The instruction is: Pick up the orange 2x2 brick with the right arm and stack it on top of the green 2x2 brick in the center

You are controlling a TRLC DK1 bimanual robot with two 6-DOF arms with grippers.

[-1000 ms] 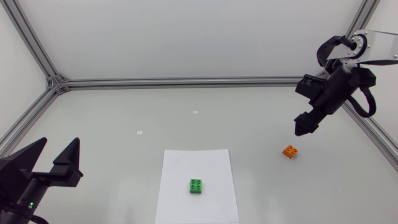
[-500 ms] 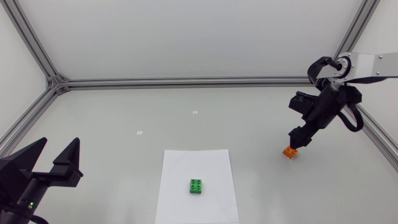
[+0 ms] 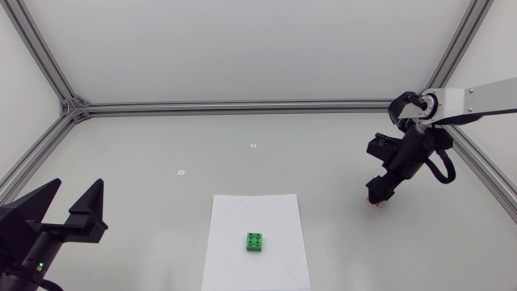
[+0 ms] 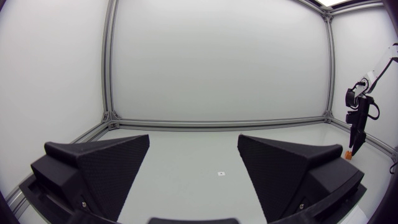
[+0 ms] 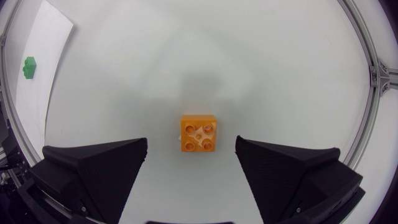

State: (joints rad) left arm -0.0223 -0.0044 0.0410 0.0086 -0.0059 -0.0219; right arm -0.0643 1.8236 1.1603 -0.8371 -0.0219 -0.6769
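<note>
From above, the right arm (image 3: 452,101) comes in from the side and slants down so that the matte black right pincer (image 3: 377,194) hangs right over the orange 2x2 plastic brick (image 3: 375,201), which lies on the pale grey bench (image 3: 242,162) and shows only as a sliver under the tips. The green 2x2 plastic brick (image 3: 255,242) sits studs up, well apart from it, on a white sheet of paper (image 3: 242,214) near the middle. So the pick looks about to begin, while the lift, the carry and the stack are all left to do. The left pincer (image 3: 77,184) rests at the bench's near corner, spread wide and empty, well off the line between the two bricks. Two tiny white markers (image 3: 253,145) lie flat further back and block nothing. From the left wrist, that pincer's (image 4: 193,140) broad fingers gape with only bare bench between them, and far across stands the right arm with the orange brick (image 4: 349,155) at its tip. From the right wrist, the right pincer (image 5: 191,142) is wide open, holding nothing. The orange brick (image 5: 199,133) lies studs up, centred in the gap and just ahead of the fingertips, with clear bench on either side and neither finger touching it. The green brick (image 5: 28,67) shows far off on the paper (image 5: 46,74), with nothing in between.
</note>
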